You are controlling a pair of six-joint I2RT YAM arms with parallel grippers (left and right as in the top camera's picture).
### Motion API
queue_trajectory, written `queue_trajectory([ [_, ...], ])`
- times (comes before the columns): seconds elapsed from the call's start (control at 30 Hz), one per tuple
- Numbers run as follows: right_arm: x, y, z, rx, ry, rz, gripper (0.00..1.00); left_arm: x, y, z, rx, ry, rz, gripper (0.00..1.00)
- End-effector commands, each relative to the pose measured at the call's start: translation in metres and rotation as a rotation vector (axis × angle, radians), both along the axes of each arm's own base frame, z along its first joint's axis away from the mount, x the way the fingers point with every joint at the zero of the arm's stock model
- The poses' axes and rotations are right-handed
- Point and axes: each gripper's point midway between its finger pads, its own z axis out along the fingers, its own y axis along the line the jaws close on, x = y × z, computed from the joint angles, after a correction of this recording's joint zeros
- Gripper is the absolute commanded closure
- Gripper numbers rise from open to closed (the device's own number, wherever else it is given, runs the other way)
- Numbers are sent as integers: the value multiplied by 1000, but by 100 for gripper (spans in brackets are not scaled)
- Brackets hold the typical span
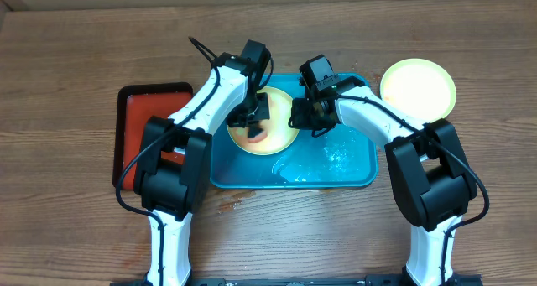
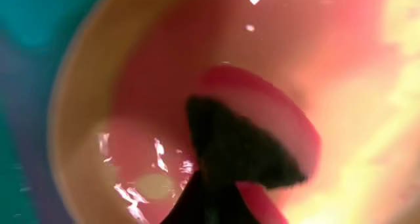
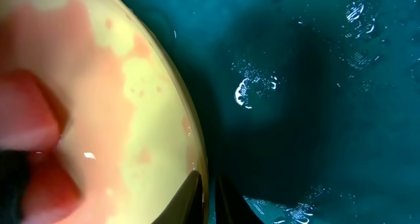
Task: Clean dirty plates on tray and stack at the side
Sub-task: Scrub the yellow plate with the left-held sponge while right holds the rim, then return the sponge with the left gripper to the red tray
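Observation:
A pale yellow-green plate [image 1: 277, 137] with red-orange smears lies in the left part of the turquoise tray [image 1: 352, 173]. My left gripper [image 1: 256, 118] is down on this plate, shut on a red-pink sponge [image 1: 254, 134]. In the left wrist view the sponge [image 2: 275, 112] and a dark finger [image 2: 216, 184] press on the smeared plate [image 2: 118, 73]. My right gripper [image 1: 302, 114] is shut on the plate's right rim. In the right wrist view its fingers [image 3: 209, 184] straddle the rim of the plate [image 3: 151, 86] above the tray [image 3: 295, 66]. A second pale yellow-green plate [image 1: 418, 86] lies on the table right of the tray. The white plate is out of view.
A smaller red-orange tray [image 1: 138, 118] with a black rim lies left of the turquoise tray. Water glistens on the turquoise tray's floor [image 1: 336, 156]. The wooden table [image 1: 75, 59] runs all around, with a wet patch near the tray's front edge [image 1: 231, 204].

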Motion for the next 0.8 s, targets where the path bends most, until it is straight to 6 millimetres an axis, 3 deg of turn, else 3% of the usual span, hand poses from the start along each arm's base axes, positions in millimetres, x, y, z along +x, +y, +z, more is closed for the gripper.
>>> queue_trajectory([
  [0.0,2,-6,-3,-18,-2,-11,90,2,47,0,240,-25,0,96],
  [0.17,3,-6,-2,-16,-6,-11,90,14,67,22,347,-67,16,96],
  [0.4,3,-7,-3,-21,-8,-13,90,34,44,57,218,-116,41,96],
  [0.47,3,-8,-3,-27,-11,-15,90,40,45,71,203,-133,56,96],
  [0.57,4,-9,-3,-33,-12,-17,90,44,61,88,213,-137,117,96],
  [0.77,4,-9,-3,-33,-12,-17,90,42,130,102,222,-90,325,96],
])
